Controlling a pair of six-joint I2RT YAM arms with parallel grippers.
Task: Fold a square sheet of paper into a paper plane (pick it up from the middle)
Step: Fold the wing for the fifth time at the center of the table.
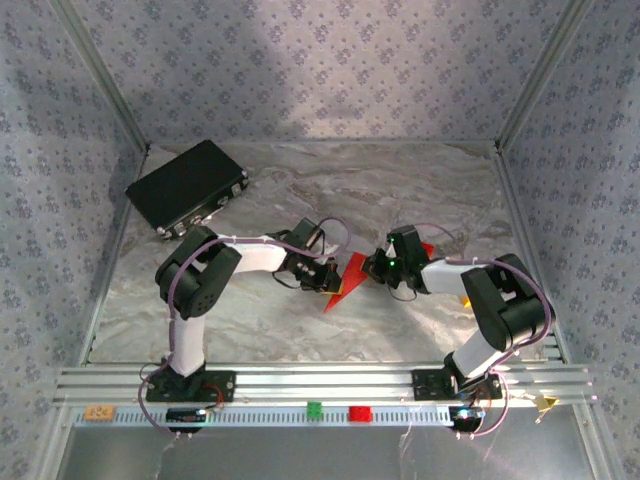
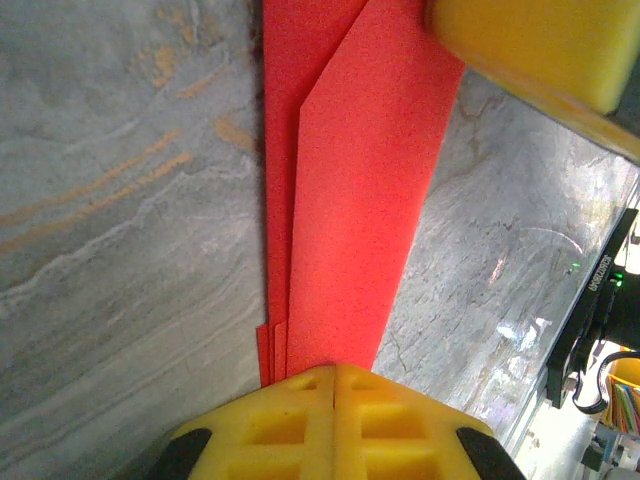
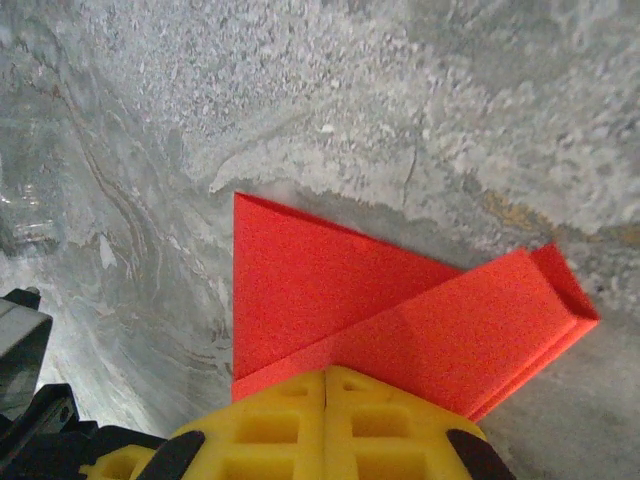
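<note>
**Red paper clamped between both my tools**

My left tool [image 2: 333, 388] is clenched on one end of the half-folded bright red paper plane [image 2: 350, 200], whose long axis runs straight away from its fingers. The plane lies mid-way across the grey marbled worktop [image 1: 250, 320], between both tools. My right tool [image 3: 327, 390] is clenched on the opposite edge, equally near. I judge the next crease follows that axis.

robot arms: 2, left arm [image 1: 190, 290] and right arm [image 1: 505, 300] | grippers: 2, left gripper [image 1: 322, 282] and right gripper [image 1: 378, 268] | folded red paper [image 1: 345, 285]: 1 | black box [image 1: 187, 186]: 1 | small blocks on front rail [image 1: 300, 380]: 2, green block [image 1: 314, 408] and red block [image 1: 359, 413] | orange tag [image 1: 98, 412]: 1 | table [image 1: 400, 195]: 1
</note>
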